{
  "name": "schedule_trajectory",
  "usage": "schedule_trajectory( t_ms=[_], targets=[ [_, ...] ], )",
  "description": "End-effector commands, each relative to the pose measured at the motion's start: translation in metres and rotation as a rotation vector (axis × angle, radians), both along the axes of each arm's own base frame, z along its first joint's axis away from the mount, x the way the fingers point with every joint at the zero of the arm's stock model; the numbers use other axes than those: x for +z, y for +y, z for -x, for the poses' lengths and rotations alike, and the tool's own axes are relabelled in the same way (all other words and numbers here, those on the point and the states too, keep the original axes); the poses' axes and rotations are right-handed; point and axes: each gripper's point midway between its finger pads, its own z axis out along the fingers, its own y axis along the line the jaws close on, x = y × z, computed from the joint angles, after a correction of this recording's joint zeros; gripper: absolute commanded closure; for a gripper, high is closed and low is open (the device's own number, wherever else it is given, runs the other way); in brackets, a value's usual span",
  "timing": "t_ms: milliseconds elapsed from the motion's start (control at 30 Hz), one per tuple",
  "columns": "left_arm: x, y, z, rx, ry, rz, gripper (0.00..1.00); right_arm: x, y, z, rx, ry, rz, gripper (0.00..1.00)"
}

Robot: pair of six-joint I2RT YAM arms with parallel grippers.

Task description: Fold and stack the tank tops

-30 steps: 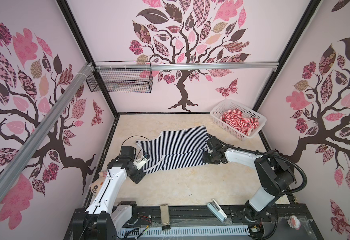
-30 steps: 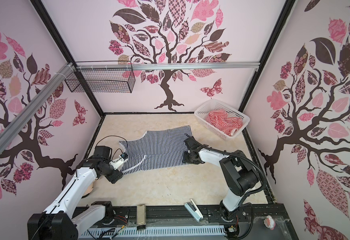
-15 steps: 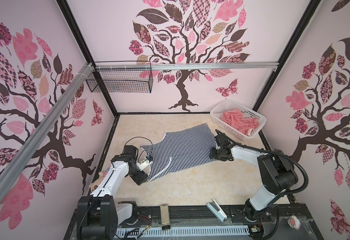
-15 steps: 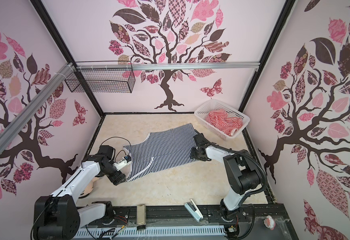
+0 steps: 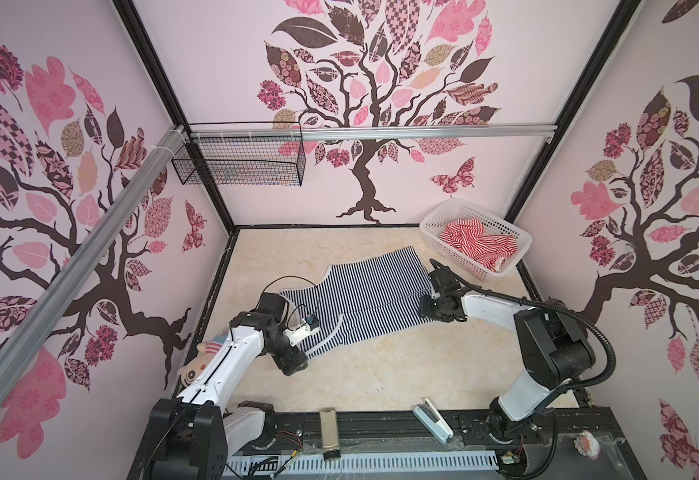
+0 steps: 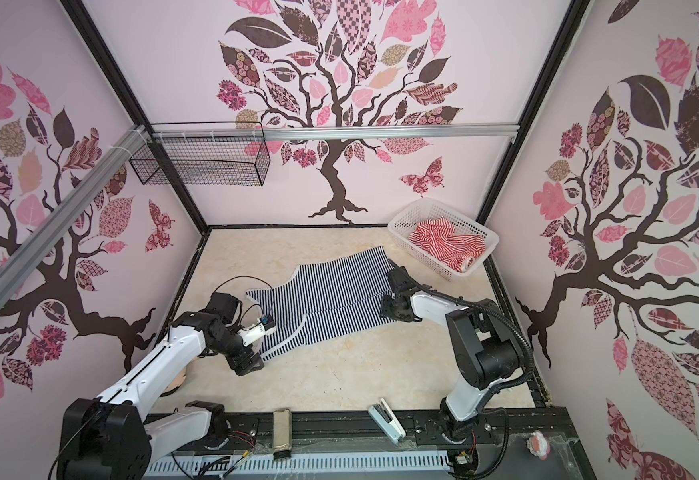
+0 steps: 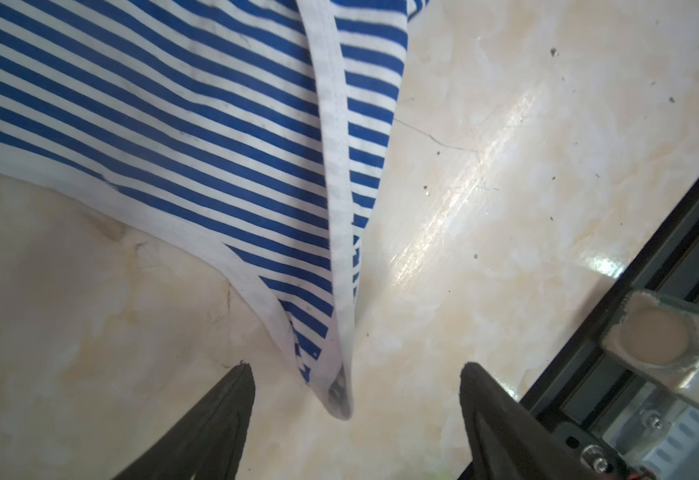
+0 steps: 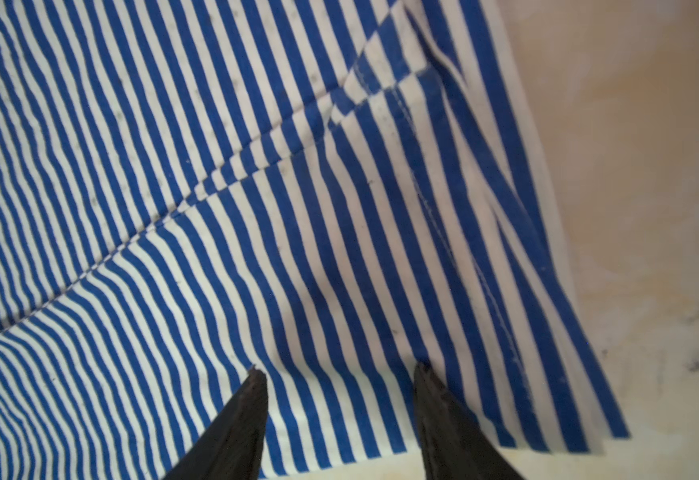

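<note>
Fingers [image 7: 223, 419] of the left gripper [image 7: 356, 368] stand wide apart and hold nothing. The looped tip of a white-bound shoulder strap [image 7: 331, 316] lies on the cream marbled tabletop [image 7: 505, 208] between them, touching neither. Fingers [image 8: 235, 428] of the right gripper [image 8: 335, 370] stand partly apart, low over the hem [image 8: 381, 432] of the same garment. The cloth runs flat and unpinched between them, so no grip is recorded there either. The garment is the navy-and-white striped knit tank top [image 5: 364, 299], spread on the tabletop between the two arms, strap end toward the left arm and hem toward the right. Compared with a second ago, the left gripper has shifted toward the near edge of the tabletop, and the near strap now lies drawn out longer in that direction. The right gripper has stayed at the hem edge, on the basket side. Assessment: spreading appears to be finishing. The top lies nearly flat, with one crease or seam line along its middle, and no fold is yet made. The red-and-white striped tank top [image 5: 476, 241] lies crumpled in the white perforated plastic basket [image 5: 453, 253] at the far right corner. Most of the task remains: both tops to fold, then the stack.
</note>
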Motion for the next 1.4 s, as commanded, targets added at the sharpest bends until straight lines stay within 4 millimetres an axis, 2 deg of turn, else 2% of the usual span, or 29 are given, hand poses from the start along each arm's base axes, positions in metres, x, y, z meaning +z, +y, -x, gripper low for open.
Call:
schedule_trajectory(
  t_ms=[0, 133, 233, 567, 633, 767, 833, 900, 1100, 1367],
  targets=[
    [-0.006, 0.004, -0.006, 0.011, -0.017, -0.031, 0.19, -0.011, -0.002, 0.018, 0.018, 0.081, 0.013, 0.41],
    [-0.008, 0.008, -0.017, 0.03, -0.061, -0.052, 0.19, -0.009, 0.001, 0.018, 0.024, 0.074, -0.003, 0.42],
    [-0.012, 0.007, -0.017, 0.024, -0.049, -0.05, 0.2, -0.008, 0.002, 0.018, 0.024, 0.073, -0.009, 0.42],
    [-0.022, 0.002, -0.011, -0.002, 0.024, -0.029, 0.37, -0.004, -0.001, 0.016, 0.027, 0.069, 0.01, 0.46],
    [-0.023, 0.002, -0.011, -0.003, 0.029, -0.028, 0.43, -0.003, -0.001, 0.016, 0.028, 0.069, 0.016, 0.48],
    [-0.023, 0.003, -0.008, -0.011, 0.045, -0.032, 0.67, -0.003, -0.003, 0.013, 0.03, 0.068, 0.031, 0.56],
    [-0.019, 0.005, -0.008, -0.012, 0.054, -0.012, 0.81, -0.003, -0.005, 0.012, 0.03, 0.07, 0.046, 0.57],
    [-0.012, 0.009, -0.011, 0.004, 0.058, 0.02, 0.88, -0.005, -0.007, 0.011, 0.031, 0.073, 0.065, 0.57],
    [-0.001, 0.025, -0.02, 0.029, 0.078, 0.039, 0.92, -0.006, -0.01, 0.008, 0.031, 0.078, 0.092, 0.55],
    [-0.009, 0.029, -0.023, 0.008, 0.081, 0.017, 0.89, -0.008, -0.018, 0.008, 0.029, 0.084, 0.147, 0.55]
  ],
)
